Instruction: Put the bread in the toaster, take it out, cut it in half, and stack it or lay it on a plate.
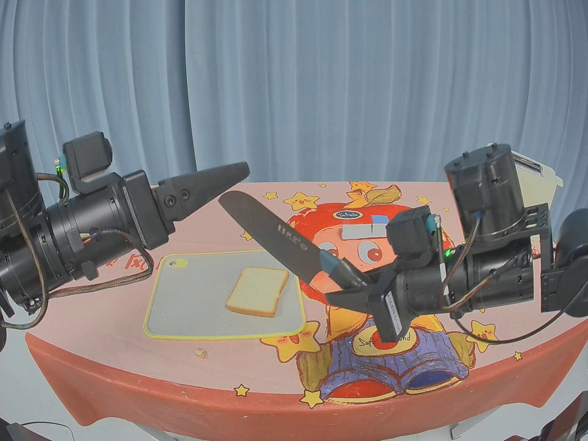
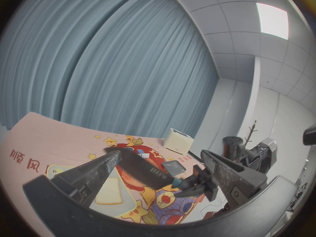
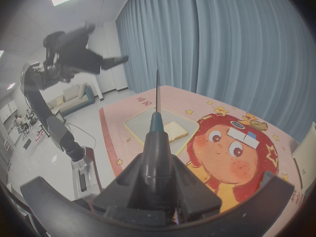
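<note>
A slice of bread (image 1: 257, 291) lies flat on the grey, yellow-edged cutting board (image 1: 184, 304) at the table's left middle. My right gripper (image 1: 354, 282) is shut on the handle of a black-bladed knife (image 1: 269, 233). The knife is held in the air to the right of the bread, its tip pointing up and away to the left, past the board's far edge. In the right wrist view the knife (image 3: 156, 99) is seen edge-on, with the bread (image 3: 176, 130) beyond it. My left gripper (image 1: 236, 173) hovers high above the board's far side, open and holding nothing. The white toaster (image 1: 540, 179) stands at the far right.
A grey square dish (image 2: 173, 167) sits on the table between the toaster (image 2: 178, 141) and the right arm. Small grey and blue patches (image 1: 367, 228) lie on the cartoon-printed cloth. A crumb (image 1: 200, 354) lies near the front edge. A blue curtain hangs behind the table.
</note>
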Robot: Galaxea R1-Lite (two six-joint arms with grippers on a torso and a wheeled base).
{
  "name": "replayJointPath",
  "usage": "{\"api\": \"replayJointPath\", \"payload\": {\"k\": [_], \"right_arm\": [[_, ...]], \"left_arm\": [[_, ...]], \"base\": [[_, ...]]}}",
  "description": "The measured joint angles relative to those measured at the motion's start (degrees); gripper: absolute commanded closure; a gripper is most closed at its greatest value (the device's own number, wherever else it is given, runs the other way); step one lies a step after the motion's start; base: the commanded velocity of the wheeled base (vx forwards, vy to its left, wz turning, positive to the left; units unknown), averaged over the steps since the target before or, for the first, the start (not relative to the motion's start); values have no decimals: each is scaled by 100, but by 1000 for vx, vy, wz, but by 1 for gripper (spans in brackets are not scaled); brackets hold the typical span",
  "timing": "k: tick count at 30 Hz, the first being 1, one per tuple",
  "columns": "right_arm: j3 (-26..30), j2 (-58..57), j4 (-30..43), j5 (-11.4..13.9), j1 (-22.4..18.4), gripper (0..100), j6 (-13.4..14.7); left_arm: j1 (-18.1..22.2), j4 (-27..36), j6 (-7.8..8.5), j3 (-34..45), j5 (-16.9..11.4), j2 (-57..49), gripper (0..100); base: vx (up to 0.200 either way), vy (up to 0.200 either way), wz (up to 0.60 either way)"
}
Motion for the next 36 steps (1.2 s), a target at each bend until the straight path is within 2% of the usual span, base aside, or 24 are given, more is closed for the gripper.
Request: {"api": "replayJointPath", "payload": {"k": [5, 8, 13, 14, 18, 22, 24, 26, 31, 36], "right_arm": [[283, 279, -785, -29, 76, 100, -35], [474, 463, -1267, -32, 12, 100, -117], [630, 714, -1460, -38, -135, 100, -204], [636, 761, -1486, -35, -151, 100, -207], [636, 962, -1527, -33, -221, 100, -223], [567, 1150, -1543, -38, -283, 100, -229], [510, 1226, -1541, -35, -278, 100, -236], [468, 1271, -1548, -35, -261, 100, -236], [429, 1323, -1546, -27, -261, 100, -256], [145, 1287, -1506, 63, -313, 100, -425]], "left_arm": [[16, 23, 179, -88, -161, 57, 0], [17, 20, 349, -122, -199, 223, 0], [24, -177, 603, -262, -213, 669, 0], [28, -290, 638, -306, -216, 777, 100], [123, -796, 806, -472, -308, 1163, 100], [236, -1037, 1057, -577, -734, 1477, 100], [267, -1084, 1070, -595, -919, 1570, 100], [286, -1091, 1065, -601, -983, 1620, 100], [367, -1078, 1092, -417, -994, 1666, 100], [405, -1080, 1101, -179, -958, 1499, 100]], "base": [[0, 0, 0], [0, 0, 0], [0, 0, 0], [0, 0, 0], [0, 0, 0], [0, 0, 0], [0, 0, 0], [0, 0, 0], [0, 0, 0], [0, 0, 0]]}}
